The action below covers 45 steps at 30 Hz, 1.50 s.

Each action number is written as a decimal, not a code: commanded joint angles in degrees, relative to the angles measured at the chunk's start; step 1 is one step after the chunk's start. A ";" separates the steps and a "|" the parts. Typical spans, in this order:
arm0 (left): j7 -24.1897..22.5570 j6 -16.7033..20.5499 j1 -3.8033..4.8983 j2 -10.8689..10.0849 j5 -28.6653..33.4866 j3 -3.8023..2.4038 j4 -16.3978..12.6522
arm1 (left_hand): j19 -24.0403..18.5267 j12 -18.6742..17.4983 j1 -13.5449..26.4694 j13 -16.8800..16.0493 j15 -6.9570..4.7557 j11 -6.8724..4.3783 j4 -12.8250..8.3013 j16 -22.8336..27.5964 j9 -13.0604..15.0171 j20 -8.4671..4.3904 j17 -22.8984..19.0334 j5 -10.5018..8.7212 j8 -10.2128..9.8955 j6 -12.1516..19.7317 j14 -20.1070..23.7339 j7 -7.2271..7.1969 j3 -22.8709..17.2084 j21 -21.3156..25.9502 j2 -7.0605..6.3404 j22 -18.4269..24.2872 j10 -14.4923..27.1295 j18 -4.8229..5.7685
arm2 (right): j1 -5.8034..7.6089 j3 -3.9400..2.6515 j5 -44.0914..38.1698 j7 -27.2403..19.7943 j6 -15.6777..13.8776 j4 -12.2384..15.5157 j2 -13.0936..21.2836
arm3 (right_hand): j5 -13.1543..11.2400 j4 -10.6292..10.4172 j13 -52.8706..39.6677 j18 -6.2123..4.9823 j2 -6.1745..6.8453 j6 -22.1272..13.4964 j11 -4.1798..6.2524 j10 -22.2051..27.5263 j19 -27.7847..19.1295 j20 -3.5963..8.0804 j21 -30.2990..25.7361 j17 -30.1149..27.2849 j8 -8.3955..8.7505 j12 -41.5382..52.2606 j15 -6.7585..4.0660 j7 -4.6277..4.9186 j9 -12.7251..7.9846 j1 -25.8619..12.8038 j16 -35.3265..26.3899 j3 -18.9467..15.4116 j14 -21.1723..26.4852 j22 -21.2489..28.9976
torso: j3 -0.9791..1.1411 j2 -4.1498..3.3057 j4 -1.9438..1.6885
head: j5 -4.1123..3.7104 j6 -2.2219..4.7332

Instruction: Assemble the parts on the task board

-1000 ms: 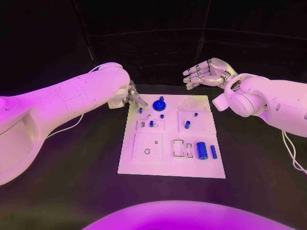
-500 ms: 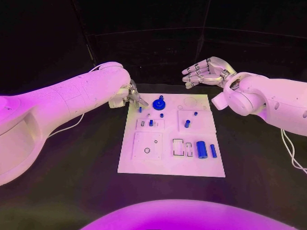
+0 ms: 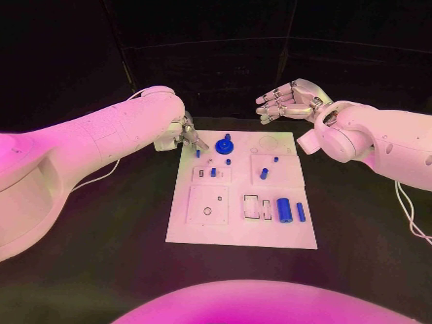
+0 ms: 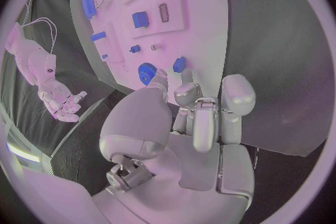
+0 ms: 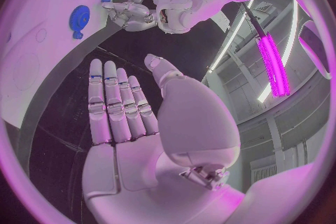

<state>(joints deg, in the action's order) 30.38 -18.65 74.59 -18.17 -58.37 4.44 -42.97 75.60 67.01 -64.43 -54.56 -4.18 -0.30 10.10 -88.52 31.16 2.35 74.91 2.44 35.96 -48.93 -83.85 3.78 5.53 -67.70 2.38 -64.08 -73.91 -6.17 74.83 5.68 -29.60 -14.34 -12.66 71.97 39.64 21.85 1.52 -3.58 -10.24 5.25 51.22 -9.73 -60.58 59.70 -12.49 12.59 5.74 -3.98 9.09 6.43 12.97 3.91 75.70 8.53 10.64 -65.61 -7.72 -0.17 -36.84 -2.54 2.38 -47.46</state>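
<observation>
A black table (image 3: 99,256) is carrying the white task board (image 3: 244,192), with dark walls behind. The blue parts (image 3: 284,211) are lying on the board. The left hand (image 3: 182,135) is hovering at its far corner, fingers curled, empty. The right wrist view is showing the right hand (image 5: 122,112) flat, fingers close together, beyond the board.

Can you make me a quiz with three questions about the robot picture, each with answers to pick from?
1. Where is the left hand?
A. at the task board's far left corner
B. at its near edge
C. off to its right

2. What colour is the gear?
A. red
B. blue
C. green

3. How is the right hand?
A. open, holding nothing
B. holding a gear
C. pressing on the board

Answers: A, it sits by the far left corner; B, the gear is blue; A, its fingers are side by side and empty.
</observation>
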 commanded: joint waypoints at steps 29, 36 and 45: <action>0.71 -2.28 -0.16 0.03 -0.29 -0.03 -0.81 | 0.29 0.30 -3.77 0.13 0.16 -0.25 -1.61 -0.25 -0.51 -0.02 12.30 0.28 -0.41 -0.75 -5.51 -0.09 0.06 -0.16 2.43 -0.24 0.00 -0.04 | 0.12 -0.04 -0.11 -0.39 -0.01 -0.16 -0.17 | -0.03 0.05 -0.08 -0.16 -0.62 -0.44 -0.06 0.53 0.46 0.15 -0.49 -0.09 -0.34 0.26 0.13 0.77 0.06 0.03 0.42 -0.26 0.34 0.13 | 0.04 0.04 0.01 | 0.06 -0.21; 0.17 -0.47 -0.20 -0.08 0.01 -0.03 -1.01 | 0.41 0.37 -9.23 0.00 -0.18 -0.78 -4.75 -0.27 -0.80 -0.25 12.35 0.28 -0.66 -0.62 -5.52 -0.66 -3.73 -0.27 6.60 -0.50 -0.09 -0.04 | 0.12 -0.04 -0.11 -0.34 0.02 -0.15 -0.12 | -0.03 0.05 -0.08 -0.16 -0.62 -0.44 -0.06 0.53 0.46 0.15 -0.49 -0.09 -0.34 0.26 0.13 0.77 0.06 0.03 0.42 -0.26 0.34 0.13 | 0.03 0.04 0.03 | 0.05 -0.23; -0.18 0.49 -0.23 -0.17 1.46 -0.03 -1.16 | 0.37 -0.14 -13.95 0.42 -0.35 -0.88 -8.87 -0.16 -1.23 -0.54 12.11 0.28 -1.33 0.33 -5.47 -0.66 -9.22 -0.16 9.64 -0.58 0.28 0.01 | 0.12 -0.04 -0.12 -0.08 0.33 -0.20 -0.11 | -0.05 0.03 -0.07 -0.16 -0.69 -0.47 -0.07 0.59 0.53 0.15 -0.60 -0.13 -0.34 0.31 0.14 0.78 0.06 0.06 0.46 -0.33 0.38 0.21 | 0.03 0.00 0.01 | -0.04 -0.28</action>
<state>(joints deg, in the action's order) 30.63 -18.98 74.40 -18.31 -57.75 4.39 -44.03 75.79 67.01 -76.99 -54.20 -4.18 -0.91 2.75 -88.52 29.84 2.15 74.91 2.53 34.61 -48.77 -83.84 3.28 -1.71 -67.69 11.27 -64.60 -73.68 -6.17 74.83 5.68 -29.67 -14.22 -12.60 71.76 39.56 21.85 1.52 -3.58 -10.24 5.25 51.23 -9.94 -60.38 59.91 -12.28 12.31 5.70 -3.98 9.09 6.44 12.97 3.90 75.70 8.76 10.64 -65.62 -7.59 -0.13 -36.80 -2.52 2.34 -47.72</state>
